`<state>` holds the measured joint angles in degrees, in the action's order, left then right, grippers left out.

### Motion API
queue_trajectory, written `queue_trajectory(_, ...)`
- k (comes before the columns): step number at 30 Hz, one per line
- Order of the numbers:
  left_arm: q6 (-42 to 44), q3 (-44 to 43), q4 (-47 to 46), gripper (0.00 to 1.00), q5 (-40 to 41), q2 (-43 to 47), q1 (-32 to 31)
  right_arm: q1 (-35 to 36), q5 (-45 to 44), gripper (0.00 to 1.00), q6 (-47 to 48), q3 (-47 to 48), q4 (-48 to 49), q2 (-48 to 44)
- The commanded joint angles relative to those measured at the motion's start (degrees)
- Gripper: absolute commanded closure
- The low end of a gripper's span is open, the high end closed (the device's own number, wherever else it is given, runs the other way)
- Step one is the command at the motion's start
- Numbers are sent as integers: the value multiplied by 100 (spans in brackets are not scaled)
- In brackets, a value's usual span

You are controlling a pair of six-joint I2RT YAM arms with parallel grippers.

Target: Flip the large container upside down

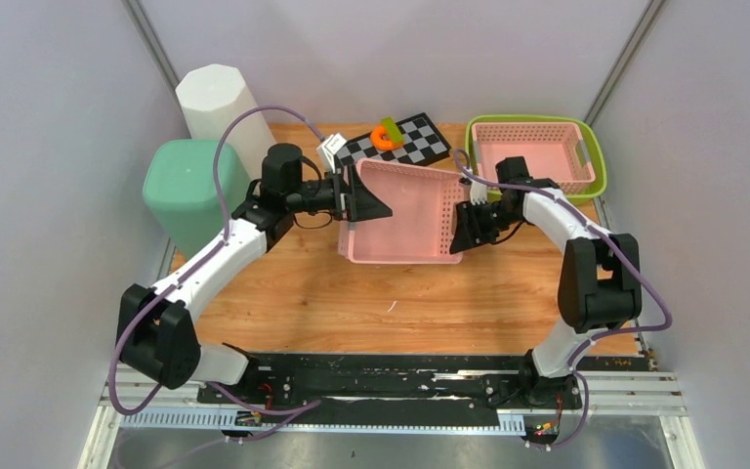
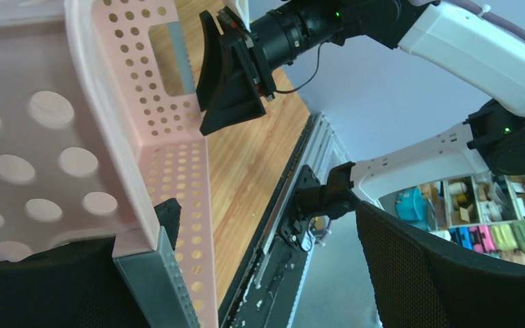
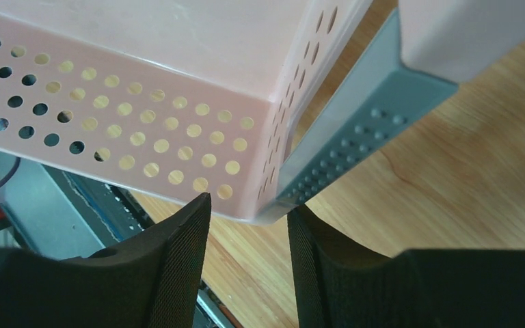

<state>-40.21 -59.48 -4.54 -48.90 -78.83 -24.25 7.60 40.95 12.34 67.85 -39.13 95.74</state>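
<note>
- Grey walls (image 1: 49,147) enclosed a wooden table (image 1: 293,293), with both arms mounted at its near edge.
- The large pink perforated basket (image 1: 400,210) was tilted over the table's middle, its left end raised, between the two grippers. Its opening faced up.
- Left gripper (image 1: 366,200), at the basket's left wall: jaws spread wide, pinching nothing.
- Right gripper (image 1: 467,223), at the basket's right wall: jaws partly apart around a corner edge. They were not pinching it.
- Far right corner: another large pink basket (image 1: 527,127) nested in a green basket (image 1: 598,166).
- Far edge: a checkerboard (image 1: 422,143).
- Beside the left edge: a mint bin (image 1: 181,191) and a white container (image 1: 217,103).
</note>
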Motion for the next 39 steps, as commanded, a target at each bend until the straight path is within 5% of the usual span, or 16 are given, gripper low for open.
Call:
queue_trajectory(1, 537, -387, 1002, 1, 332, 213, -79, 198, 597, 52, -129, 176, -147, 127)
queue_trajectory(9, 1149, -884, 2076, 15, 991, 372, -71, 234, 518, 49, -181, 429, -165, 242)
queue_trajectory(21, 1157, -1543, 2668, 51, 1239, 405, -71, 263, 491, 43, -261, 444, -261, 427)
queue_trajectory(33, 1611, -1487, 2692, 36, 1441, 395, -71, 559, 239, 43, -204, 543, -251, 269)
queue_trajectory(39, 2608, -1761, 3323, 3, 2157, 714, -59, 684, -793, 43, -79, 457, 46, -731)
